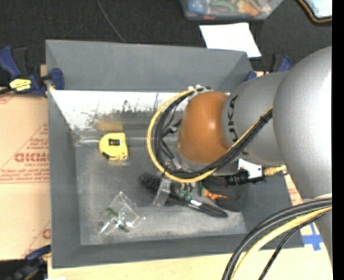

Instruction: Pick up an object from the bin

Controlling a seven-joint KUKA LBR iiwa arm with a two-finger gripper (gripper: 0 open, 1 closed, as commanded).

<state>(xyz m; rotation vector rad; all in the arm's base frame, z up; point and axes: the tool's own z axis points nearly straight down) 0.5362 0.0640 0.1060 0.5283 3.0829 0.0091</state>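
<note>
Camera view is showing the arm [288,115] reaching in from the right over the grey metal bin [63,156]. Its orange cover [202,127] is hanging above the right half of the bin floor, and yellow and black cables [152,136] are looping round the cover's left side. Below the cover's lower left edge the gripper [162,193] is poking out as a pale grey piece, sitting low over the floor a little right of the middle. Most of it is lying hidden under the cover, so I cannot tell whether it is open or closed, nor whether it is holding anything.

Something is lying right at the gripper. A black brush [150,182] with a bristly head is sticking out to its upper left, touching or nearly touching it. The brush's long dark handle is stretching away to its lower right, along the floor towards the bin's right wall.

Well apart from these, a yellow tape measure [113,146] is resting near the back wall, left of the middle. A clear plastic bag [120,217] holding small green bits is lying by the front wall, to the lower left of the gripper.
</note>
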